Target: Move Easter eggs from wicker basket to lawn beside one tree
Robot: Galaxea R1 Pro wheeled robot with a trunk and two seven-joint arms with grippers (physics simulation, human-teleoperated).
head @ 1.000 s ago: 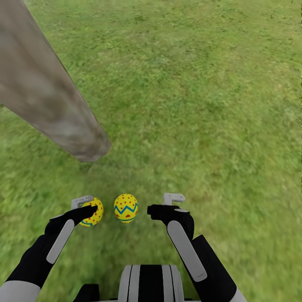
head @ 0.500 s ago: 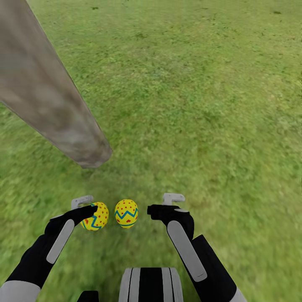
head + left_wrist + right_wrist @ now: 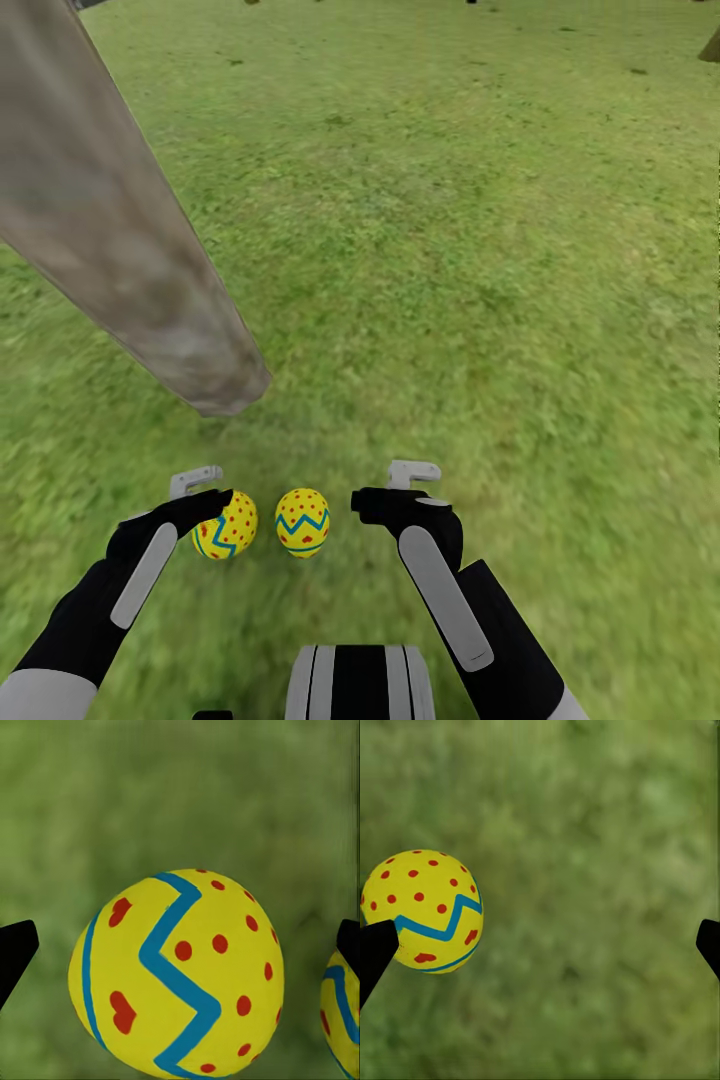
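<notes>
Two yellow Easter eggs with blue zigzags and red marks lie on the lawn [image 3: 470, 250] close in front of me, one [image 3: 225, 524] on the left and one [image 3: 302, 521] beside it. The third egg and the wicker basket are out of view. A little beyond the eggs stands the thick grey-brown tree [image 3: 150, 280]. My left gripper [image 3: 200, 492] hangs open over the left egg [image 3: 176, 975], whose sides stay apart from the fingertips. My right gripper [image 3: 393, 487] is open with bare grass between its fingers, and the other egg [image 3: 424, 911] lies just beside one fingertip [image 3: 375, 952].
The tree trunk leans across the left of the head view and meets the grass at its base [image 3: 228, 392]. Open grass stretches ahead and to the right. Another trunk's foot [image 3: 711, 47] shows far off at the upper right.
The whole head view has shifted: trunk, grass and eggs sit slightly lower in the picture and more far lawn shows. Both grippers keep the same open pose.
</notes>
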